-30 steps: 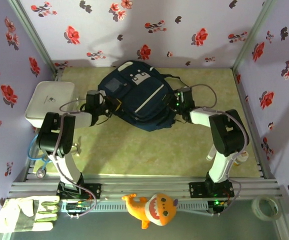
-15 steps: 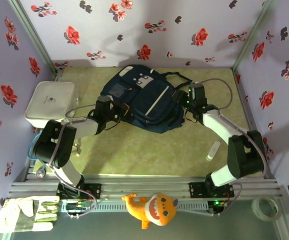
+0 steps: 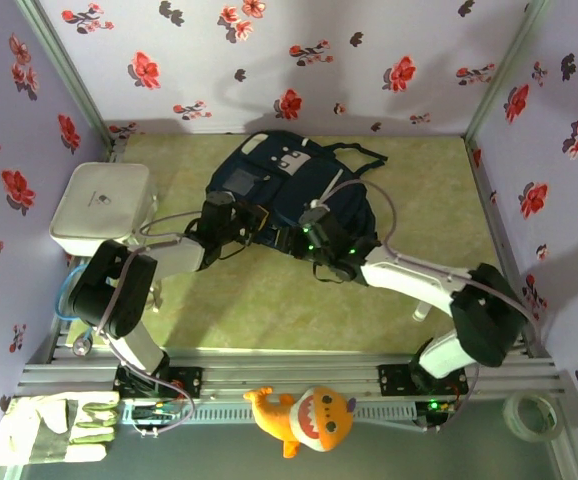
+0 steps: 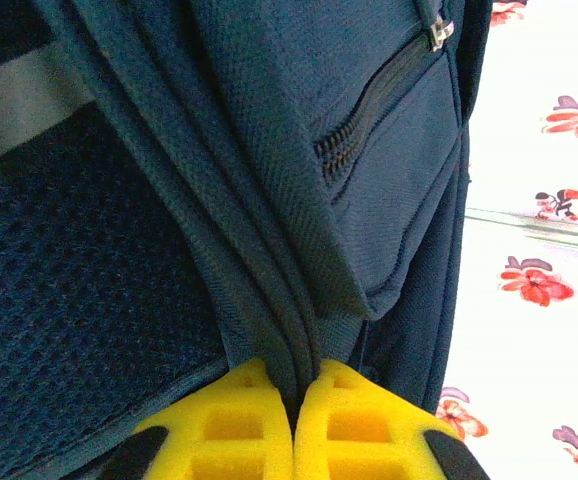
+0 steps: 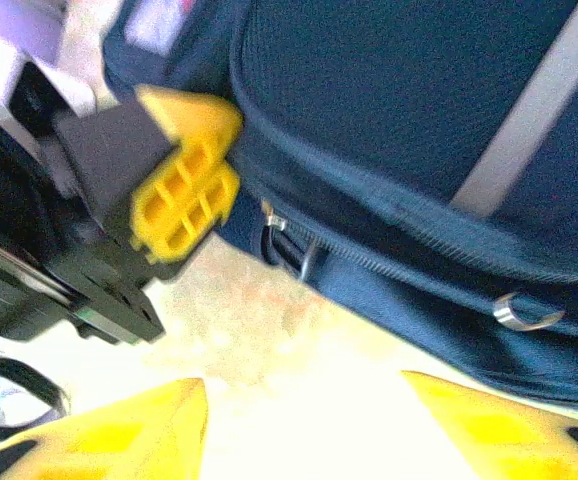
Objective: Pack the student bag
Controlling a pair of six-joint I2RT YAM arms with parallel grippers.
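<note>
The student bag (image 3: 304,185), navy with a white stripe and grey patch, lies at the back middle of the table. My left gripper (image 3: 247,224) is shut on a fold of its near-left seam; in the left wrist view the yellow fingers (image 4: 249,425) of the left gripper (image 4: 294,400) pinch the navy fabric (image 4: 269,200). My right gripper (image 3: 291,238) hovers at the bag's near edge, just right of the left one. It (image 5: 309,430) stands open over bare table, with the bag's zipper pull (image 5: 291,247) ahead and the left gripper's fingers (image 5: 184,190) up to the left.
A white rounded box (image 3: 99,205) sits at the left wall. A small white tube (image 3: 421,305) lies near the right arm's elbow. An orange shark plush (image 3: 304,415), gloves (image 3: 54,430) and a tape roll (image 3: 529,412) lie in front of the rail.
My right arm has swung from the bag's right side round to its near edge, beside the left gripper. The bag has shifted slightly back and right. The left gripper has kept its hold.
</note>
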